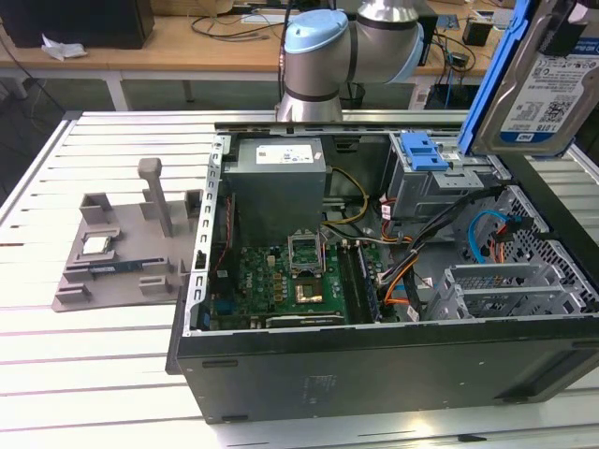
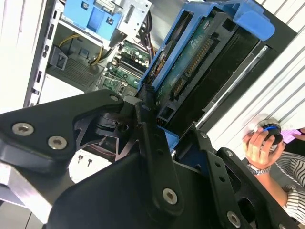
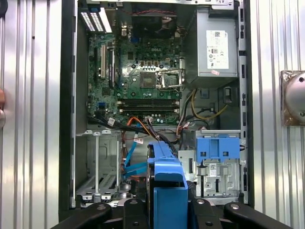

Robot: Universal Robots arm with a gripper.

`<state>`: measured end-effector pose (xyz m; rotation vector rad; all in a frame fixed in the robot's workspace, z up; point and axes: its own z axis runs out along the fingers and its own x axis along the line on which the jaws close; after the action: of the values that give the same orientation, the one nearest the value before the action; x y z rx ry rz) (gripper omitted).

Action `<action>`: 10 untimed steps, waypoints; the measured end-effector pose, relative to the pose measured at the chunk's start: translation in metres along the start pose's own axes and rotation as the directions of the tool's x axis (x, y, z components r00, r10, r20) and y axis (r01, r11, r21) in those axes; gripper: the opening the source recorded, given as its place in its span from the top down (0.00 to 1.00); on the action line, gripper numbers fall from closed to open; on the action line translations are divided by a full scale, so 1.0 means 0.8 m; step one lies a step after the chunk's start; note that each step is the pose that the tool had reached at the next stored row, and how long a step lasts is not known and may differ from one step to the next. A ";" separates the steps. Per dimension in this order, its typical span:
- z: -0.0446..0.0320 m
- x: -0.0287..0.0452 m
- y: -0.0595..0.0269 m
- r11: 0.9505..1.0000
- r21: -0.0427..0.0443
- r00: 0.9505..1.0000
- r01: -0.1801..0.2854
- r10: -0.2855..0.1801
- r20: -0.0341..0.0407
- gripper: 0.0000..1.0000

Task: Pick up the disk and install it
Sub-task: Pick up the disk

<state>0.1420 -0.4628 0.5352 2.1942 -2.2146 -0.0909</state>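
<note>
The disk (image 1: 552, 84), a silver hard drive with a blue-and-white label in a blue plastic carrier frame, hangs tilted in the air above the exterior view's right end of the open computer case (image 1: 374, 365). In the second wrist view my gripper (image 2: 167, 129) is shut on the disk (image 2: 200, 62), its black fingers (image 2: 145, 124) clamping the carrier and the drive's green circuit side facing the camera. In the first wrist view the disk (image 3: 167, 167) stands edge-on in my gripper (image 3: 167, 206), above the case interior near the metal drive cage (image 3: 97, 162).
A bare blue bracket (image 1: 423, 150) sits on a second drive cage (image 3: 218, 167). Orange and blue cables (image 1: 487, 234) run between the cages. A grey fixture (image 1: 122, 253) with a small silver chip (image 1: 96, 245) lies beside the case. A person's hand (image 2: 259, 143) is near.
</note>
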 end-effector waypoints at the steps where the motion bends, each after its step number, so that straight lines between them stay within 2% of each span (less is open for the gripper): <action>1: 0.0000 0.0024 0.000 1.000 0.000 1.000 0.000 0.000 0.000 0.63; 10: -0.0009 0.0369 0.000 1.000 0.000 1.000 0.000 0.000 0.000 0.63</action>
<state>0.1419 -0.4923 0.5352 2.1942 -2.2146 -0.0910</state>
